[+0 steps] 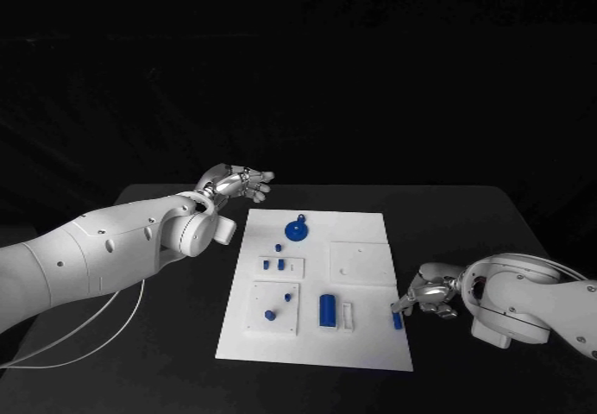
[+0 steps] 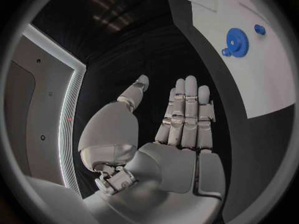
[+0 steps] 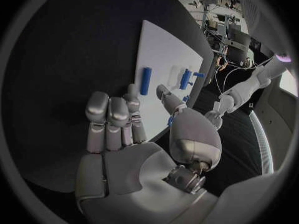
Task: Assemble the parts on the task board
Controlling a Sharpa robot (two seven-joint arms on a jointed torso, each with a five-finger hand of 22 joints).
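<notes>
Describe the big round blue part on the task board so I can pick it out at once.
Start at the white task board in the middle of the black table. Go to its far edge, the end nearer the left hand. The toothed blue gear lies there, right against a small blue part; it is the only round, flat one, while the rest are small parts and two long blue pieces.

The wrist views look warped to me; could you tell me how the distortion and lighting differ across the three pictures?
Left wrist view: fisheye circle, the task board edges curve, and the left hand is evenly lit. Right wrist view: same bending of the board, with bright room light at the rim beyond the right hand. Head view: straight edges, very dark surroundings, the white board standing out starkly.
</notes>
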